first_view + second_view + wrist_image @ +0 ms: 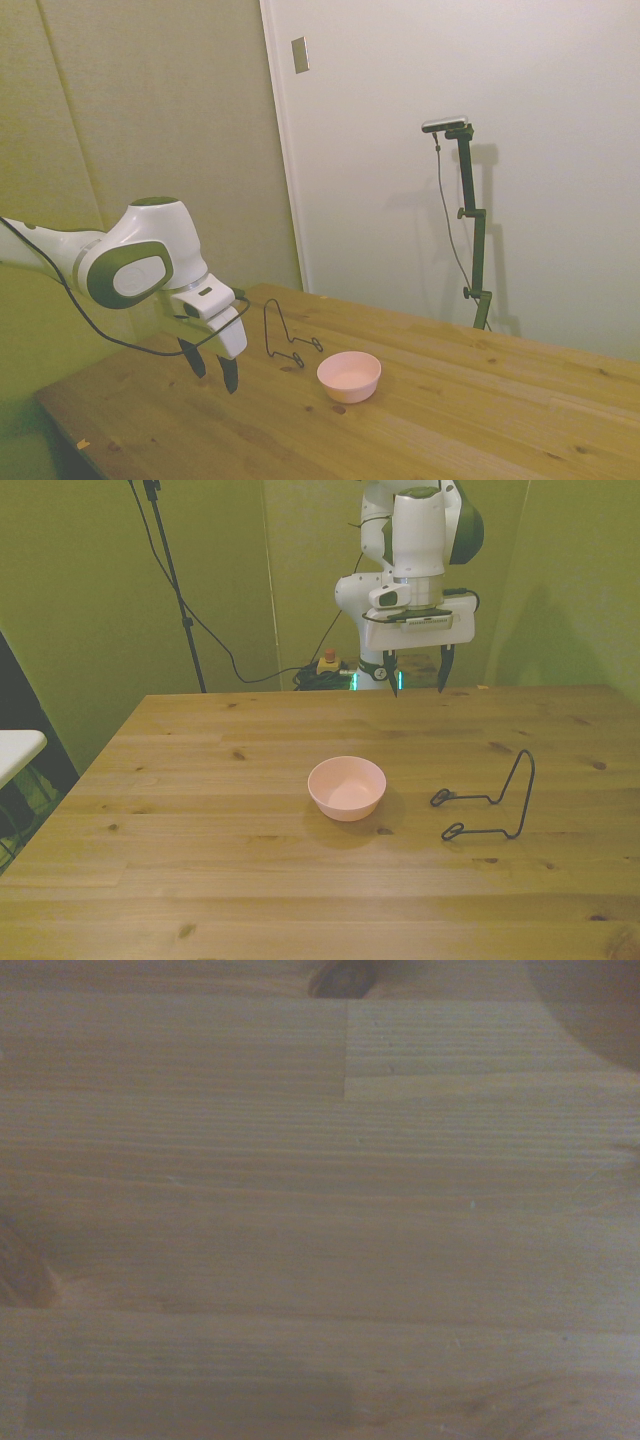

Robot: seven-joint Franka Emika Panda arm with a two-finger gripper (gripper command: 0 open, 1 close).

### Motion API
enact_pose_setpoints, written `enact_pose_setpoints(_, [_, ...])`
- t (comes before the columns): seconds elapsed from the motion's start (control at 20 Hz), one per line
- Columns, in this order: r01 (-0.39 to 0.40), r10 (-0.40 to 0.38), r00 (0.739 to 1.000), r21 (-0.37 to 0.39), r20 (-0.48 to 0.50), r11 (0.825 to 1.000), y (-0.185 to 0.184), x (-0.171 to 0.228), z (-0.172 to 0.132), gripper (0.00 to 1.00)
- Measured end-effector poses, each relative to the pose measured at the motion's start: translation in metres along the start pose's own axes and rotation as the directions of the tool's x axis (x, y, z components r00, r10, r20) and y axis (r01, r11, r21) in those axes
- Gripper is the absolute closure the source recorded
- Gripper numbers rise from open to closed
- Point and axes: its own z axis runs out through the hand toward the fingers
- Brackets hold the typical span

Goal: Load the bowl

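The robot's hand (pixel 417 672) hovers empty, fingers spread wide, behind the small pale pink plastic bowl (pixel 346 787), which sits upright beside a black wire stand (pixel 492 800) on the wooden counter (pixel 200 860), apparently ready for loading.

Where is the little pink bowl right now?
The small round pale pink plastic bowl sits upright near the middle of the wooden table. In the front view, the bent black wire stand is to its right, apart from it.

Robot lab or test room: white robot arm (pixel 420 550) mounted behind bare wooden table (pixel 200 880), cables (pixel 215 640) trailing down plain padded wall panels (pixel 150 120), tripod stand (pixel 172 580) nearby, no household furnishings
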Motion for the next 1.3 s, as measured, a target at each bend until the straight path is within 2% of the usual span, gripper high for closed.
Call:
enact_pose_setpoints(0.25, [0.012,-0.012,1.0,-0.026,-0.005,1.0,0.001,0.005,0.007,0.0])
enact_pose_setpoints(0.65, [-0.038,0.037,0.994,-0.008,-0.099,0.999,-0.014,0.083,-0.013,0.0])
enact_pose_setpoints(1.0, [-0.127,0.126,0.985,0.002,-0.117,0.992,-0.04,0.142,0.003,0.0])
enact_pose_setpoints(1.3, [-0.177,0.177,0.977,0.006,-0.118,0.984,-0.052,0.168,0.021,0.0])
